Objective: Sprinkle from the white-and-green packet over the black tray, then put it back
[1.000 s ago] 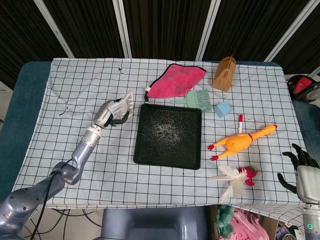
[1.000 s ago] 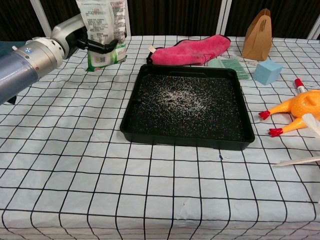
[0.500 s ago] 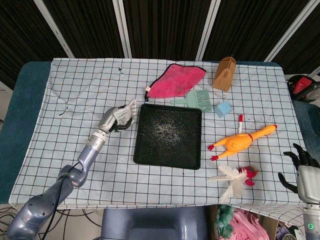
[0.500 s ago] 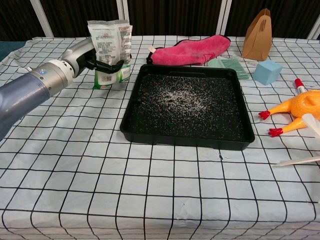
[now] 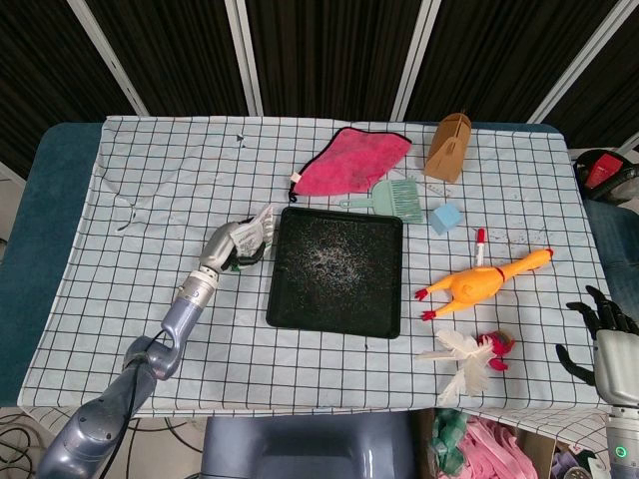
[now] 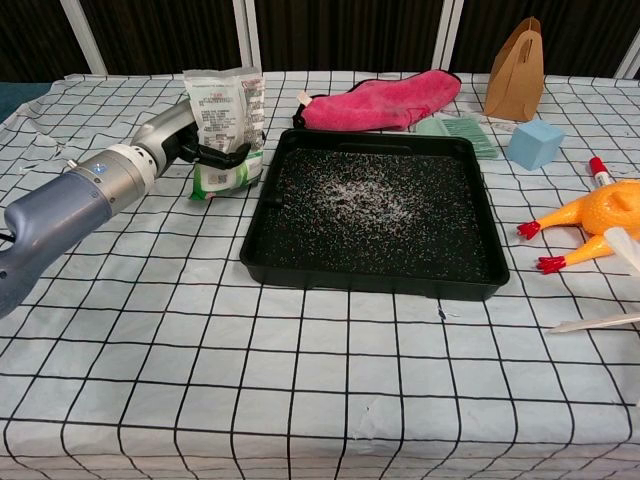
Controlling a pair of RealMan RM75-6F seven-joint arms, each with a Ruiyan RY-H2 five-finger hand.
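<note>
The white-and-green packet [image 6: 227, 125] stands upright on the checked cloth, just left of the black tray [image 6: 300, 265]. My left hand [image 6: 192, 143] grips it from the left side, fingers wrapped round its middle. In the head view the packet [image 5: 257, 228] and left hand [image 5: 228, 243] sit beside the tray's [image 5: 284, 309] upper left corner. White grains lie scattered over the tray floor. My right hand [image 5: 602, 332] hangs open off the table's right edge, holding nothing.
A pink cloth [image 5: 349, 163], a green brush [image 5: 396, 197], a brown paper bag [image 5: 448, 146] and a blue cube [image 5: 446, 218] lie behind the tray. A rubber chicken [image 5: 479, 282] and a feathered toy [image 5: 471, 357] lie to its right.
My left hand has carried the packet down and toward the tray, from raised above the cloth to standing on it beside the tray's left rim. The right hand has stayed still.
</note>
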